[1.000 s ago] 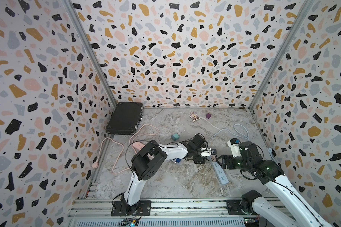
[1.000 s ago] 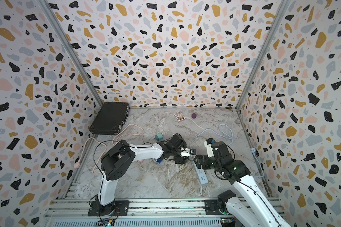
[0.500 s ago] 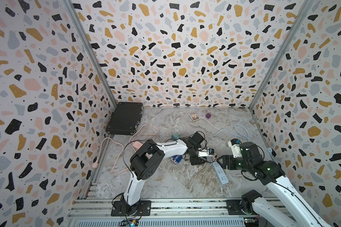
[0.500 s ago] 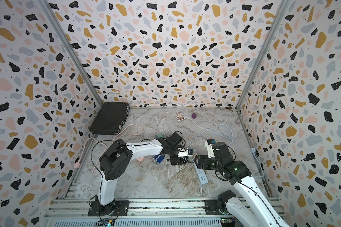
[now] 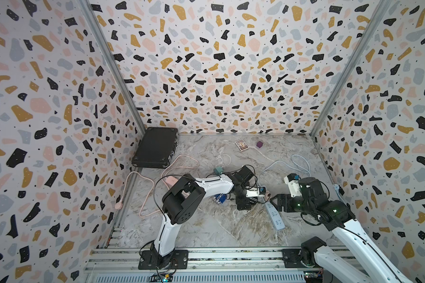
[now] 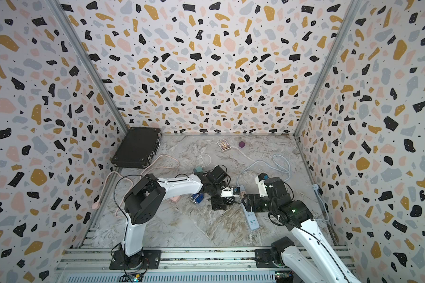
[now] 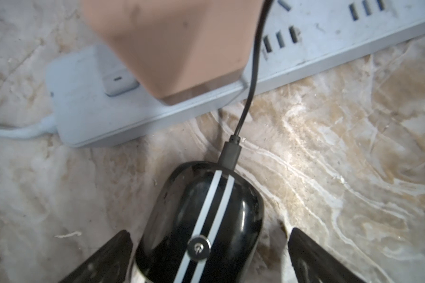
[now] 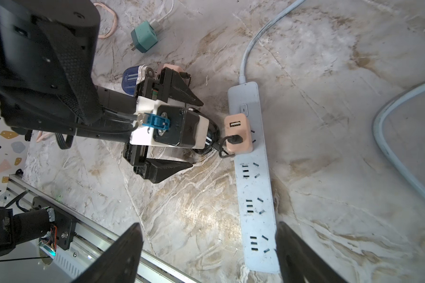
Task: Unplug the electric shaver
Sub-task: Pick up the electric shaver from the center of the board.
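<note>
The left hand (image 7: 210, 231) is hanging low over the tabletop (image 7: 341, 171) with its fingers (image 7: 312, 254) spread wide, gripping nothing. The electric shaver (image 7: 219, 201) (black, with two white stripes and a round power button) is lying flat between those fingers, with a clear gap showing on at least one side. Its black cable (image 7: 252, 80) is running from the shaver's end, just ahead of the hand, up to a pink adapter (image 8: 238, 132). The adapter is sitting plugged into the power strip (image 8: 253, 196) beyond the fingertips. The right hand (image 8: 209, 224) is hovering open over that strip, holding nothing, with the adapter lying ahead of it. A teal charger (image 8: 144, 36) is lying farther off, beyond the left hand.
</note>
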Robot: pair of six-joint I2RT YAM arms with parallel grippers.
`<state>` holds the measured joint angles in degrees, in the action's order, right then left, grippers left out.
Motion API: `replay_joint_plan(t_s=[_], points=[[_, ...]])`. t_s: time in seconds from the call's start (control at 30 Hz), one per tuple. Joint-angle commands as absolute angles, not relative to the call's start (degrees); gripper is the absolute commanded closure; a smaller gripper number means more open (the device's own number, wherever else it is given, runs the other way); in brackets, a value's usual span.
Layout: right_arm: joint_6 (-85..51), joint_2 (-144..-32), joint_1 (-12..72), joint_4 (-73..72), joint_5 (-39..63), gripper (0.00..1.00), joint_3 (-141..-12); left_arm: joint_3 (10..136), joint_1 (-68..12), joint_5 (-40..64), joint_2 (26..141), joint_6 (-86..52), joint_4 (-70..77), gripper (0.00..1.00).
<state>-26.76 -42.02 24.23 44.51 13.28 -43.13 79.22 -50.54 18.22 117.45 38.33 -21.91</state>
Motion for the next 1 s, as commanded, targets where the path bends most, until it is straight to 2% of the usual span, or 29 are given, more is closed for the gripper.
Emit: replay_joint_plan(t_s=[0.0,0.3,0.47,0.97], points=[[-26.38,-41.13,23.95,45.85,13.80,0.14,-44.30,82.63,-50.54,19.19,119.15,37.73,-22.65,0.00],[-26.02,-41.38,23.99,45.88,13.91,0.13,-44.41,84.64,-50.50,21.03,121.40,39.05,-26.12,0.01],[-26.10,-41.12,23.89,46.14,13.97,0.13,-44.36,87.42,-50.47,22.54,123.09,38.93,-30.39,0.17],[-26.63,-39.75,23.73,46.53,13.65,0.13,-44.79,83.98,-50.79,24.16,120.25,37.45,-30.15,0.41]])
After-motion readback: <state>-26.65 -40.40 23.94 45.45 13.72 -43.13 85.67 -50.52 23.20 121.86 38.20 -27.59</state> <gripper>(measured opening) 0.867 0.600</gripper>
